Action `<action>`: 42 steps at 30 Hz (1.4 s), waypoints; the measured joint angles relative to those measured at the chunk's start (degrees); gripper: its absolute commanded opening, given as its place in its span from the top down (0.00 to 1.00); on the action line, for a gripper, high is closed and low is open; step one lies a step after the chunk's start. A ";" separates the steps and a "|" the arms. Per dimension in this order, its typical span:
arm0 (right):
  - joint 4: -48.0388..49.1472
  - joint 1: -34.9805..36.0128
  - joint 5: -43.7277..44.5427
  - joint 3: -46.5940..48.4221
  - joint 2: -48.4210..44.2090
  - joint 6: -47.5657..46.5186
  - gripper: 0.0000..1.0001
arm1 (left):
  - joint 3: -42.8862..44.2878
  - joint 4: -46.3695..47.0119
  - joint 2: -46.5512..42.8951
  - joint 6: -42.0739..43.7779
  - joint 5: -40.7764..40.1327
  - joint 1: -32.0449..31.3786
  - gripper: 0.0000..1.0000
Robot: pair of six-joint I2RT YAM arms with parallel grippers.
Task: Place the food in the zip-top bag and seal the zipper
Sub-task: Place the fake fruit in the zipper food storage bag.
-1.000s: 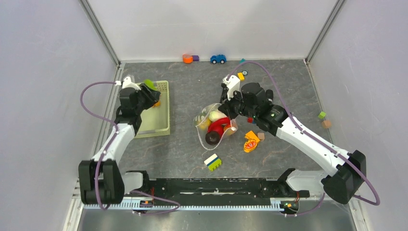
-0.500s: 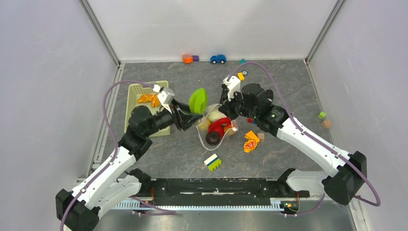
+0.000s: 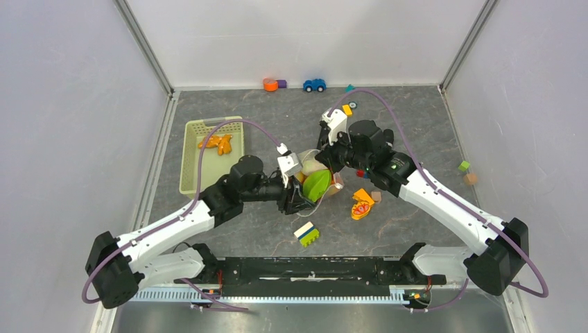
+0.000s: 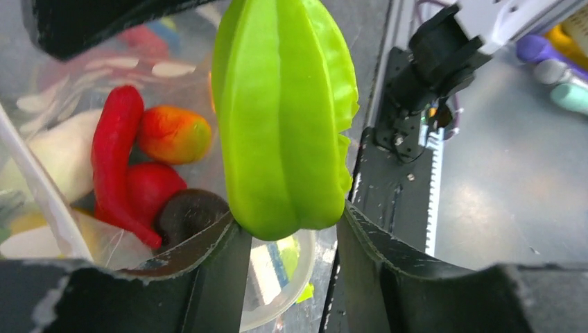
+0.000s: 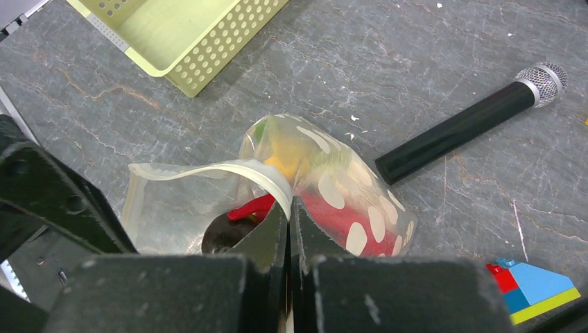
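Note:
My left gripper [image 3: 302, 191] is shut on a ribbed green fruit [image 4: 284, 118] and holds it at the mouth of the zip-top bag [image 3: 310, 161]. Through the clear dotted bag [image 4: 62, 104] I see food: a red chili [image 4: 111, 159], an orange-red piece [image 4: 173, 133], a white piece [image 4: 59, 152] and a dark purple piece [image 4: 187, 211]. The right gripper [image 5: 289, 208] is shut on the bag's whitish zipper [image 5: 208, 170] and lifts that edge, so the bag stands open. An orange, lumpy, branched toy lies in the green basket [image 3: 186, 156].
An orange-and-red lumpy toy [image 3: 361, 204] lies right of the bag, with a white, blue and green block [image 3: 306, 234] in front. A black microphone [image 5: 471, 125] lies beyond the bag. A toy car [image 3: 314, 84] and small blocks [image 3: 464, 166] sit along the far and right edges.
The left arm swung from the basket across to the bag, carrying the green fruit to the bag's mouth. The right gripper held the bag's edge without moving.

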 measured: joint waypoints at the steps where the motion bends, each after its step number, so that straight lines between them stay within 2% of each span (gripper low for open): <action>1: 0.00 0.00 0.00 0.00 0.00 -0.02 1.00 | 0.13 -0.92 0.66 0.22 -0.74 -0.22 0.60; 7: 0.00 0.00 0.00 0.00 0.00 -0.02 1.00 | 0.20 -4.76 1.07 0.57 -6.32 -0.59 0.55; 12: 0.00 0.00 -0.02 0.00 0.00 -0.02 1.00 | -0.57 -5.38 -2.32 0.55 -10.49 -0.59 0.52; 20: -0.02 0.00 -0.26 0.00 0.00 0.09 1.00 | -0.92 -7.10 -4.96 0.59 -13.35 -0.59 0.47; 21: 0.00 0.00 -0.26 -0.04 0.00 0.15 1.00 | -0.92 -7.54 -4.76 0.59 -13.38 -0.59 0.45; 22: 0.00 0.00 -0.28 -0.09 0.00 0.17 1.00 | -0.92 -7.96 -4.48 0.63 -13.40 -0.59 0.37; 24: 0.00 0.00 -0.28 -0.09 0.00 0.20 1.00 | -0.92 -8.33 -3.96 0.87 -13.49 -0.59 0.15; 26: 0.00 0.00 -0.28 -0.09 0.00 0.20 1.00 | -0.92 -8.57 -3.85 1.40 -13.60 -0.59 0.01; 30: -0.02 0.00 -0.31 -0.09 -0.02 0.20 1.00 | -0.92 -9.01 -4.31 1.33 -14.91 -0.59 0.00; 35: -0.02 0.00 -0.31 -0.09 -0.07 0.20 1.00 | -0.28 -9.44 -7.15 0.92 -22.53 -0.68 0.00; 42: -0.04 0.00 -0.31 -0.11 -0.52 0.17 1.00 | 3.10 -9.46 -8.37 -1.77 -42.45 -0.68 0.00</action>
